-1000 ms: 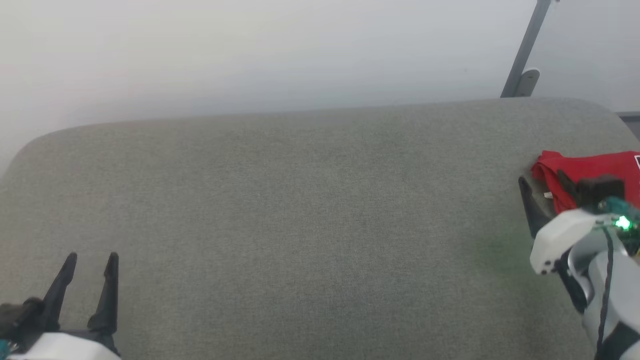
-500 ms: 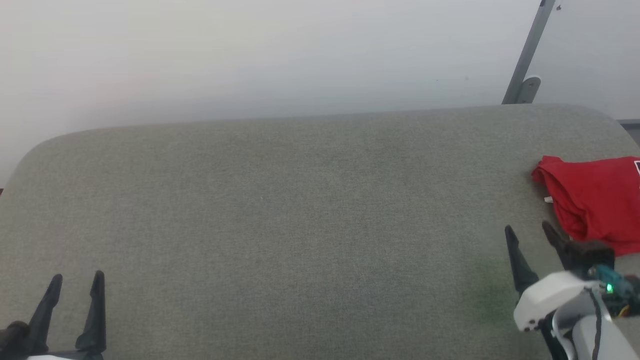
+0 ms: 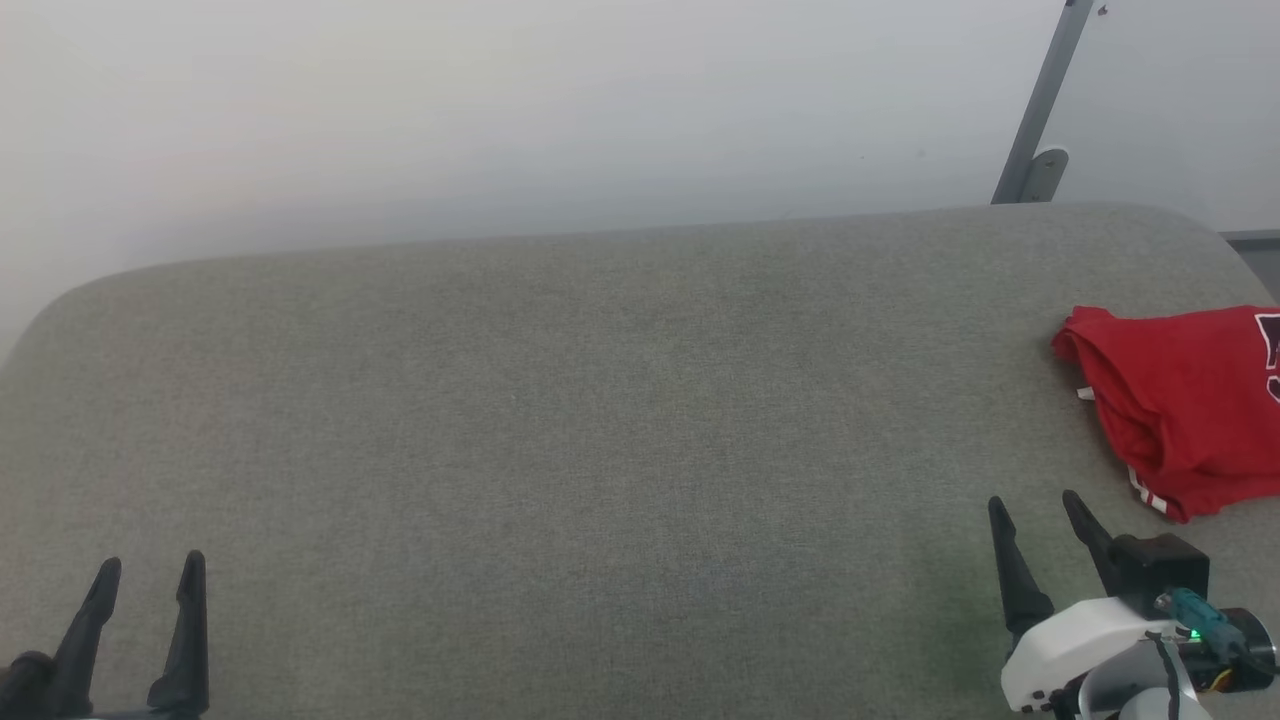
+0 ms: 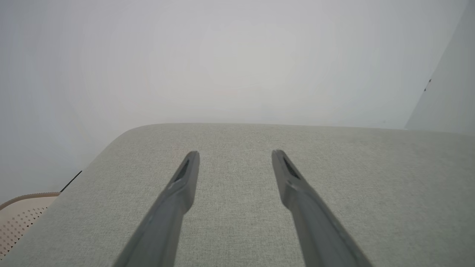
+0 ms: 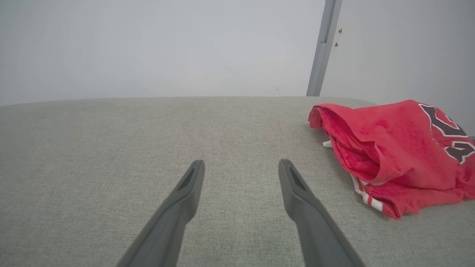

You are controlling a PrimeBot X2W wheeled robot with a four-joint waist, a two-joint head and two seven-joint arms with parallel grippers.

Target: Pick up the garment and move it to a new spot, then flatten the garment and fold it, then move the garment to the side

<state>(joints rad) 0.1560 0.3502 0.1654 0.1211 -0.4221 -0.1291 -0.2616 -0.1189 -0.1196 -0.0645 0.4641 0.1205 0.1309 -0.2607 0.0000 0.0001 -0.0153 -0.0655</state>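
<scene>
Head view: a crumpled bright red cloth T-shirt (image 3: 1180,400) with dark lettering lies at the right edge on a grey-green woven cushion (image 3: 600,400); left gripper (image 3: 150,562) lower left and right gripper (image 3: 1032,500) lower right, both spread, holding nothing; left wrist view: fingers apart over the cushion; right wrist view: T-shirt at centre right, near the parted fingers, not touching.

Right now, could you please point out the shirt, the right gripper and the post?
Shirt (image 3: 1180,400): head view, on its red body.
Right gripper (image 3: 1032,498): head view, midway between its fingertips.
Post (image 5: 322,48): right wrist view, on its grey shaft.
</scene>
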